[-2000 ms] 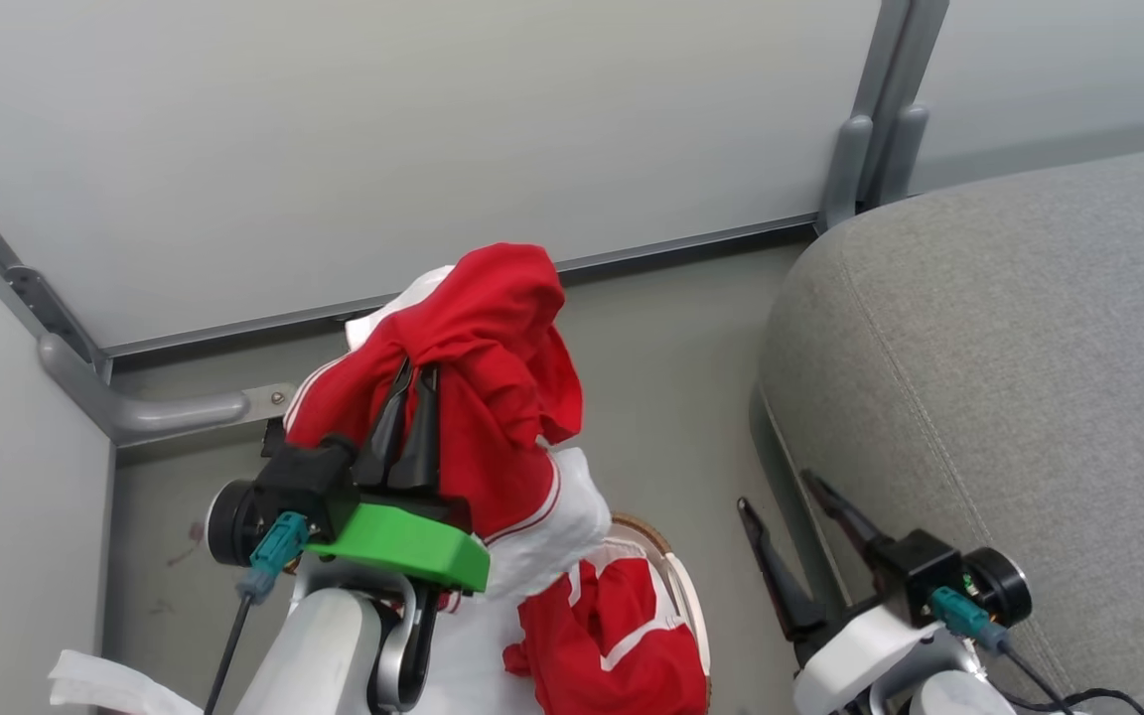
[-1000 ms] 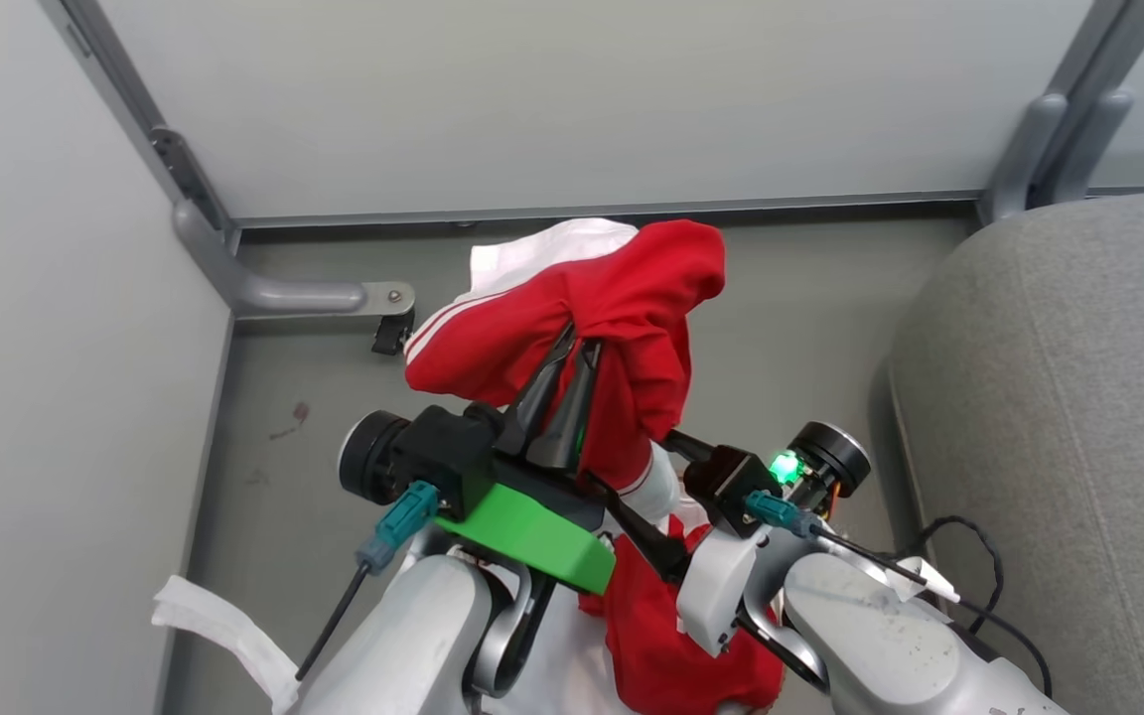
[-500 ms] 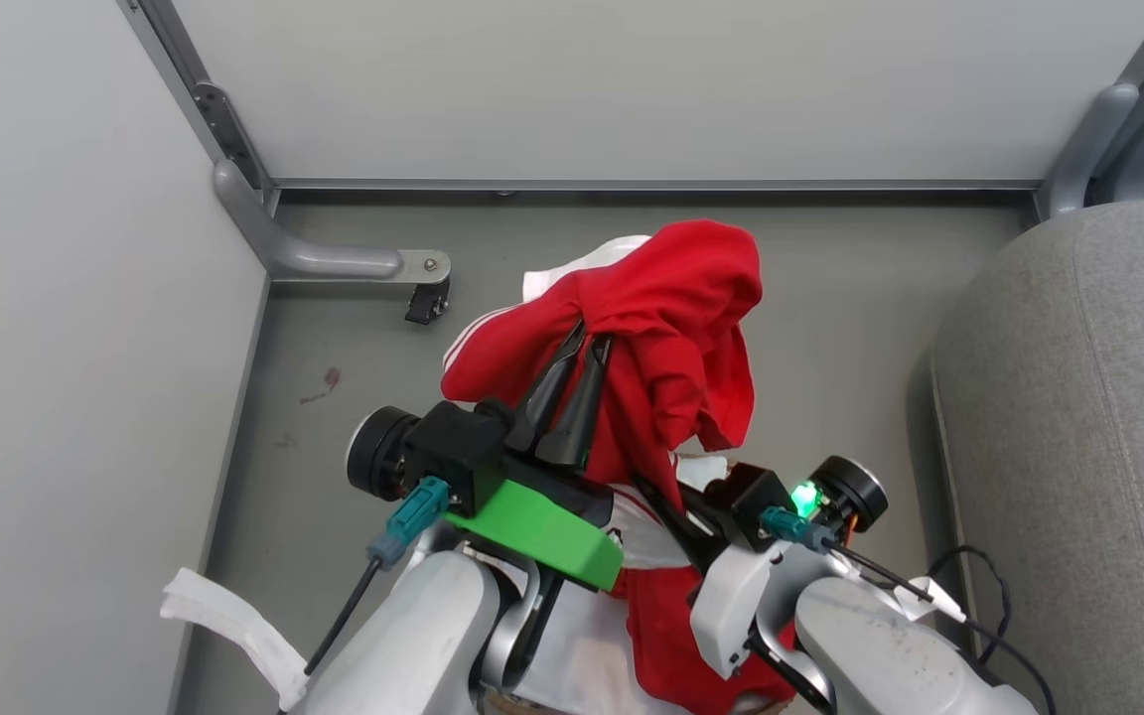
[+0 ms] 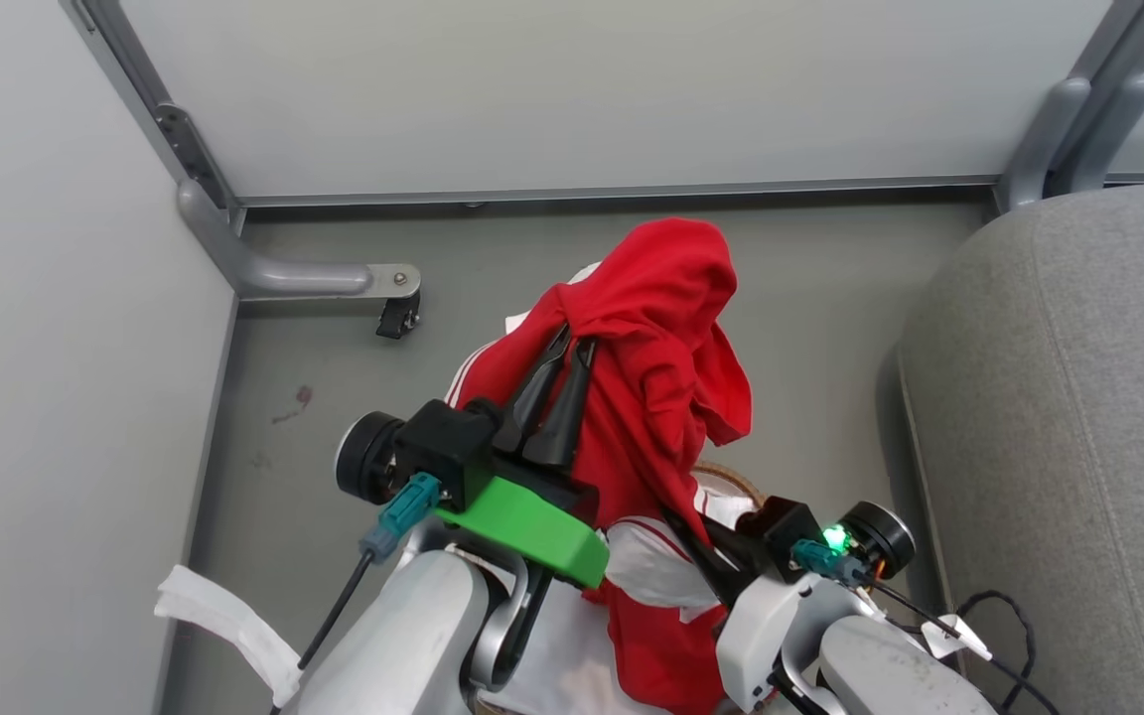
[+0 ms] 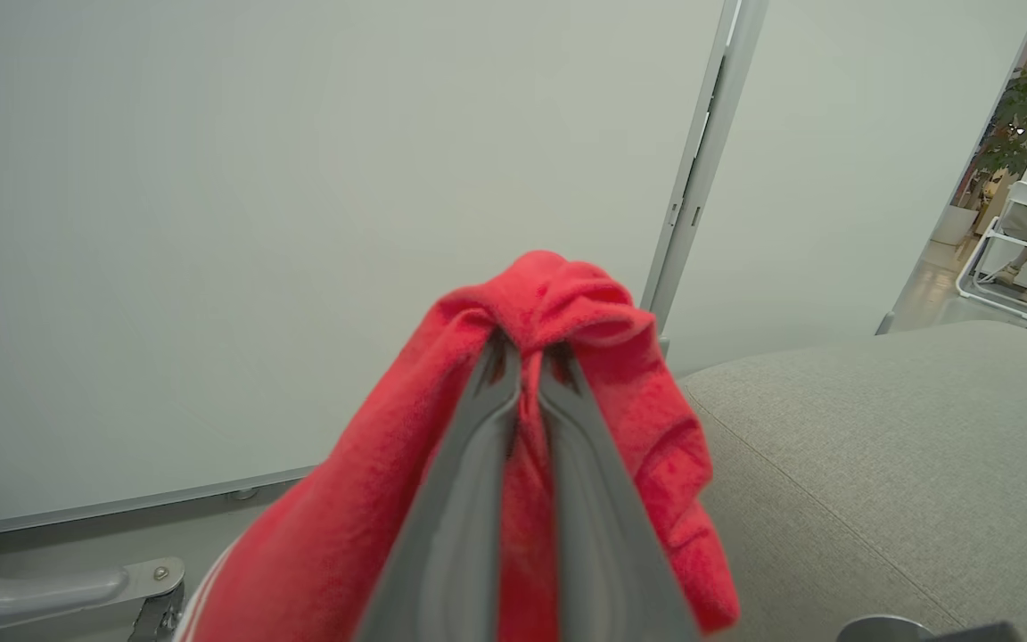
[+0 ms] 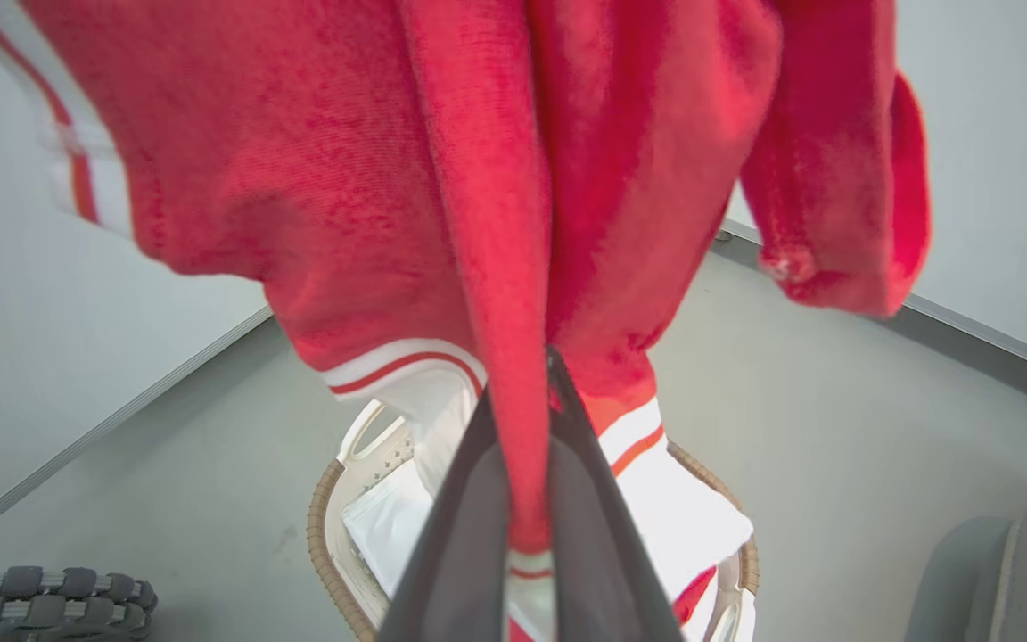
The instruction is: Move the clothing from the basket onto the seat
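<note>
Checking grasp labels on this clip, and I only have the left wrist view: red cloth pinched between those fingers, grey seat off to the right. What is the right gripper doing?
Observer: The right gripper is shut on a hanging fold of the same red garment, lower down than the left gripper.
Operator: Where is the basket?
Observer: Below the cloth. The right wrist view shows the basket, with the garment's white-banded hem hanging over its opening.
Operator: Anything left inside?
Observer: The white lining sheet shows inside. A bit of red by the far rim could be more clothing, but I cannot tell.
</note>
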You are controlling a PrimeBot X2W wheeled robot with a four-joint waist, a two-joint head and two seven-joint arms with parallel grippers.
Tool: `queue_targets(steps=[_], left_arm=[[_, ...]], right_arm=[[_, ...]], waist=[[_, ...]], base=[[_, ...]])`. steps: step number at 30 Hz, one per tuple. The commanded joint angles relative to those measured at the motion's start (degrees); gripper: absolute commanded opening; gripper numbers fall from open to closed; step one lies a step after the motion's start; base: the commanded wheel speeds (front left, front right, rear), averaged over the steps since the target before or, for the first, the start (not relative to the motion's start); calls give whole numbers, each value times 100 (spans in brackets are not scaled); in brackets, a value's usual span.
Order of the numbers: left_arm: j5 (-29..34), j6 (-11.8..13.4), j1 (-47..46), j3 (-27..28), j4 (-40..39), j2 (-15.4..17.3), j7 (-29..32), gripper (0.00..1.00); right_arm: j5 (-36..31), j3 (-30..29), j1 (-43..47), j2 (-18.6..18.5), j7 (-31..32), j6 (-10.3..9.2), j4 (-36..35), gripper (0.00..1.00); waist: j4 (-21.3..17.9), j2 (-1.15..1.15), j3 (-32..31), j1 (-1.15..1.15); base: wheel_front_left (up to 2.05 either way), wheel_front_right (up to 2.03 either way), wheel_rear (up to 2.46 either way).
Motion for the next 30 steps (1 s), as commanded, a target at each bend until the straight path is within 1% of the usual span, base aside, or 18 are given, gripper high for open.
queue_targets(steps=[1, 4, 5, 6, 7, 9, 11, 15, 19, 25, 30], left_arm=[[10, -5, -12, 96, -57, 7, -55, 0], [108, -20, 55, 143, 51, 10, -55, 0], [133, -15, 71, 173, 71, 10, -54, 2], [167, -6, 91, 221, 89, 11, -53, 50], [157, -28, 124, 240, 128, 9, -50, 100], [179, -47, 194, 309, 195, 11, -40, 100], [249, -73, 305, 461, 349, 11, -32, 100], [389, -146, 385, 613, 503, 10, -32, 100], [607, -213, 486, 747, 619, 11, -32, 100], [820, -314, 646, 980, 687, 13, -32, 100], [914, -391, 766, 1126, 666, 14, -32, 100]], right_arm=[[3, -66, 199, -86, 16, -7, 48, 0], [-74, -272, 285, -62, 14, -7, -101, 0], [-102, -333, 311, -61, 14, -7, -161, 0], [-151, -396, 334, -57, 13, -7, -257, 0], [-191, -464, 359, -55, 10, -7, -355, 0], [-276, -609, 435, -48, 9, -7, -603, 0], [-411, -840, 566, -19, 7, -7, -1059, 0], [-530, -1165, 737, -20, 2, -7, -1642, 0], [-559, -1427, 868, -10, 3, -7, -2071, 0], [-548, -1786, 959, 19, 3, -6, -2518, 0], [-471, -2081, 979, 66, 3, -6, -2654, 0]], waist=[[-87, 0, -39, 0], [-251, 0, -86, 0], [-305, 0, -99, 0], [-393, 0, -118, 0], [-464, 0, -132, 0], [-661, 0, -169, 0], [-1035, 0, -227, 0], [-1531, 0, -246, 0], [-2046, 0, -246, 0], [-2778, 0, -192, 0], [-3274, 0, -163, 0]], base=[[0, 0, 0], [0, 0, 0], [0, 0, 0], [0, 0, 0], [0, 0, 0], [0, 0, 0], [0, 0, 0], [0, 0, 0], [0, 0, 0], [0, 0, 0], [0, 0, 0]])
